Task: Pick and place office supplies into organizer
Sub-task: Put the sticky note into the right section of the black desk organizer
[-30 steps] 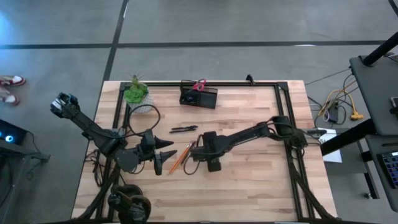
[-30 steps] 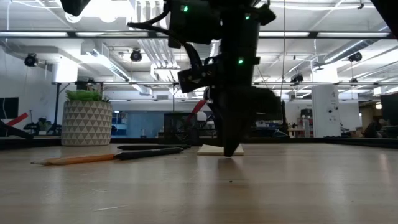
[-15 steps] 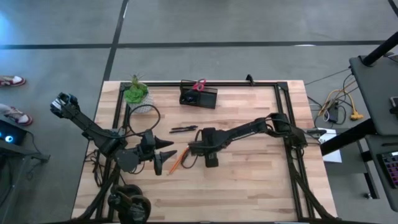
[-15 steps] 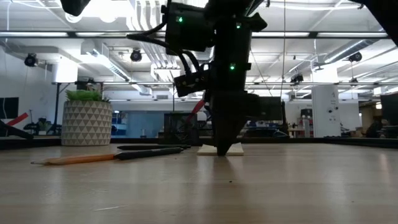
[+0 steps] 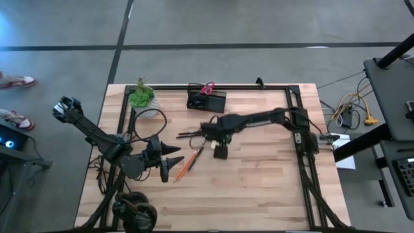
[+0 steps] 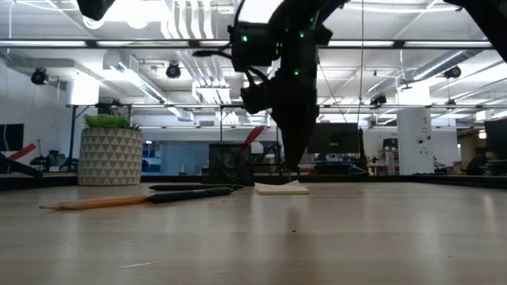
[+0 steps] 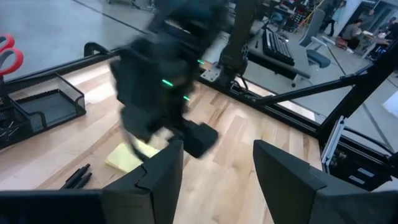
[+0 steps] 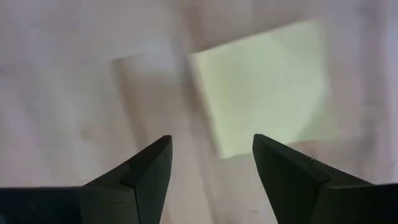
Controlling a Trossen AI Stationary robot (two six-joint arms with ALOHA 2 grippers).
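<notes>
My right gripper (image 5: 213, 134) hangs open near the table's middle, fingers pointing down just above the yellow sticky-note pad (image 8: 267, 87), which lies flat on the wood (image 6: 281, 188). In the right wrist view the gripper (image 8: 208, 162) stands beside the pad without touching it. Black pens (image 5: 191, 134) and orange pencils (image 5: 187, 165) lie to its left. The black organizer (image 5: 207, 101) sits at the far edge with red scissors (image 5: 207, 88) in it. My left gripper (image 5: 171, 158) rests open at the near left.
A potted green plant (image 5: 141, 97) in a white patterned pot (image 6: 111, 156) stands at the far left corner. A black frame (image 5: 294, 97) rims the table. Bare wood (image 5: 259, 188) lies on the near right side. A person's shoes (image 5: 16, 81) show on the floor, left.
My right gripper has risen off the table and moved toward the far edge, ending above the sticky-note pad. The pad has shifted slightly toward the far edge; the pens and pencils have stayed where they lay.
</notes>
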